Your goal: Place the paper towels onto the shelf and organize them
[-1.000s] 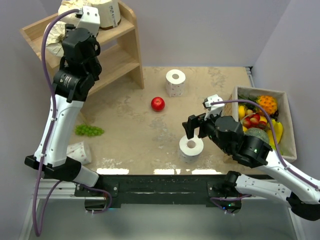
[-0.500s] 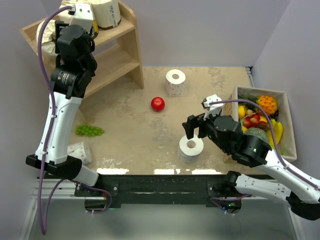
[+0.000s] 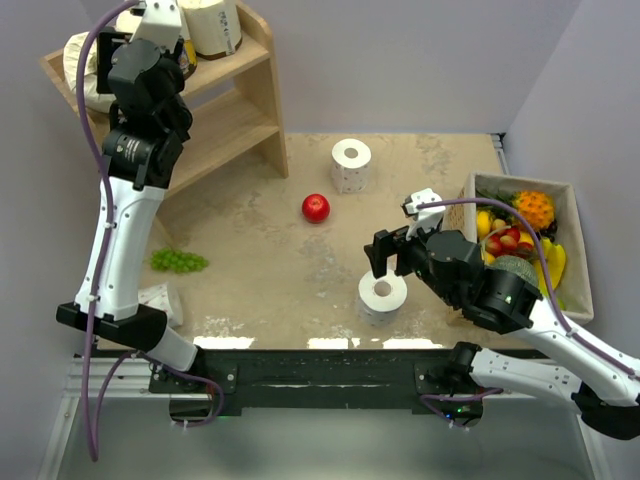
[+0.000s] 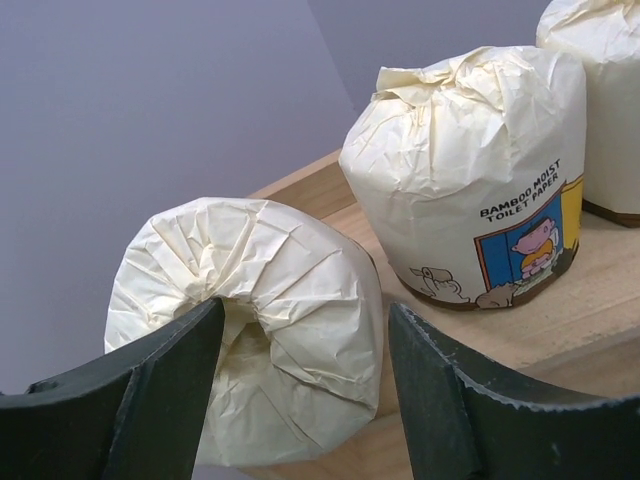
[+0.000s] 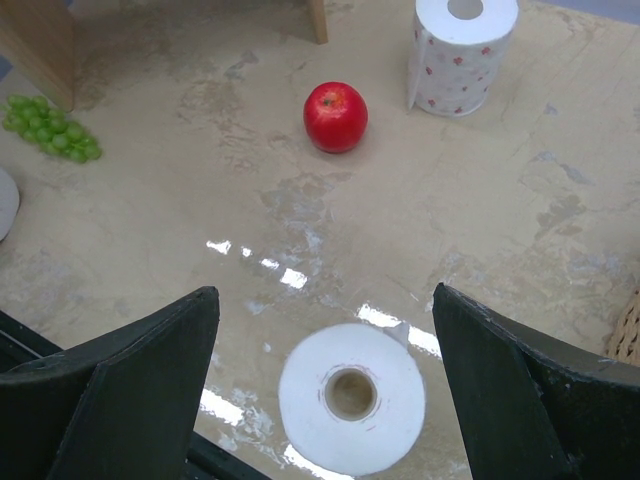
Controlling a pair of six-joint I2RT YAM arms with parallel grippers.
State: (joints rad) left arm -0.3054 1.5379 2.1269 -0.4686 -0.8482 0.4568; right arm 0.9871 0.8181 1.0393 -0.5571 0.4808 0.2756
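Observation:
My left gripper (image 3: 108, 58) is up at the top tier of the wooden shelf (image 3: 240, 115). In the left wrist view its jaws (image 4: 305, 312) are open around a cream-wrapped roll (image 4: 255, 320) lying on its side at the tier's edge; the right finger stands just clear of it. Two more wrapped rolls stand upright behind, one labelled (image 4: 470, 180) and one at the frame edge (image 4: 600, 90). My right gripper (image 3: 384, 262) is open and empty above a bare white roll (image 3: 383, 293), which stands core up between its fingers (image 5: 352, 398). Another white dotted roll (image 3: 351, 165) stands mid-table.
A red apple (image 3: 316, 208) lies between the two white rolls. Green grapes (image 3: 178, 261) lie left of centre. A third white roll (image 3: 160, 302) lies partly hidden behind the left arm's base. A box of fruit (image 3: 575, 250) stands at the right edge.
My left arm has swung up and to the left over the shelf's top tier, and the wrapped roll at its jaws has shifted left with it. The right arm has not moved.

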